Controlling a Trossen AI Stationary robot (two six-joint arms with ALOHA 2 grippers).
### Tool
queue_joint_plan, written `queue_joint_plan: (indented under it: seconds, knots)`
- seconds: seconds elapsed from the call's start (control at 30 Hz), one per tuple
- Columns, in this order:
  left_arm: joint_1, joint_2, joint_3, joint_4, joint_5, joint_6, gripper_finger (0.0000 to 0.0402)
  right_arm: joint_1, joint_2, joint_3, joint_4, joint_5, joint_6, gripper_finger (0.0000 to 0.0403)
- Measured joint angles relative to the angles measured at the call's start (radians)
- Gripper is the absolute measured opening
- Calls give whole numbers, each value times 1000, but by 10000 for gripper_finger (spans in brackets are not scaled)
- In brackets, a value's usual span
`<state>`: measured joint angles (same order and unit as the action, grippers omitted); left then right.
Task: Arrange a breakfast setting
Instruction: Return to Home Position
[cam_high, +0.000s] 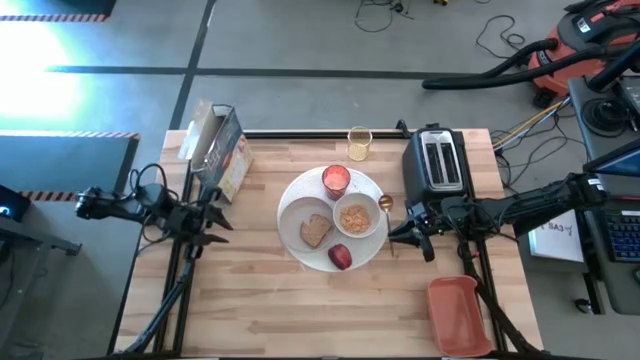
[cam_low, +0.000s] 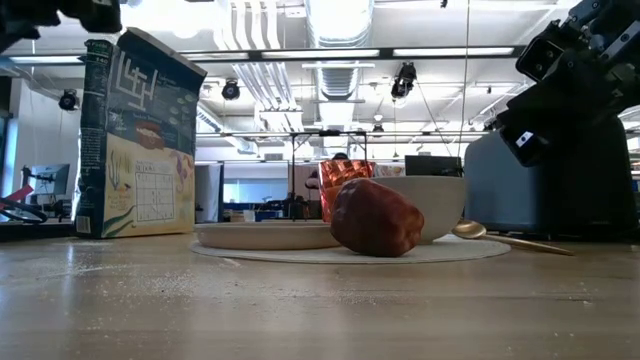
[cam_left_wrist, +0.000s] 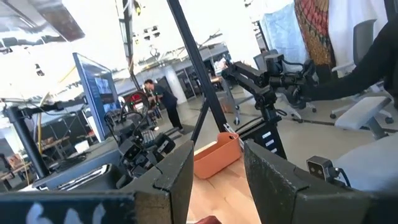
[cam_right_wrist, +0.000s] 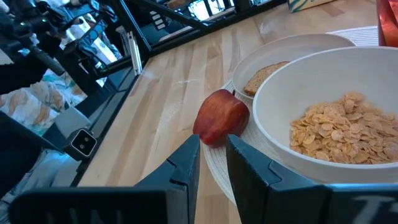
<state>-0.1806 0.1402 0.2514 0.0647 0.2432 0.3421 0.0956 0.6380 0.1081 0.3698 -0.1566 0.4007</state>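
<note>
A round white mat (cam_high: 300, 185) at the table's middle carries a white plate (cam_high: 293, 222) with a brown toast slice (cam_high: 317, 230) and a white bowl (cam_high: 356, 217) of cereal flakes. A red fruit (cam_high: 340, 257) rests on the mat's near edge, a red cup (cam_high: 336, 180) on its far part. The gold spoon (cam_high: 386, 203) lies just right of the bowl. A clear glass (cam_high: 359, 143) stands behind the mat. My left gripper (cam_high: 225, 222) hovers open left of the mat. My right gripper (cam_high: 393, 234) hovers right of the bowl, narrowly open (cam_right_wrist: 212, 142), with nothing between its fingers.
An open cereal box (cam_high: 222, 150) stands at the far left and a black toaster (cam_high: 437, 160) at the far right. An orange tray (cam_high: 458, 315) sits at the near right corner. Bare wood spans the near left of the table.
</note>
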Motion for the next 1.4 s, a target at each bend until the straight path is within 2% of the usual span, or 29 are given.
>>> queue_joint_plan:
  seconds: [0.2,0.67,1.1,1.4]
  knots:
    - [0,-140,-69,-1,0,0,125,0,0,0,1,0,0,68]
    - [5,-140,-106,1,1,0,125,0,13,0,1,0,0,68]
    - [5,-140,-231,-2,1,0,125,0,18,0,2,0,0,68]
    - [6,-140,-233,-26,1,0,125,0,17,0,2,0,-1,68]
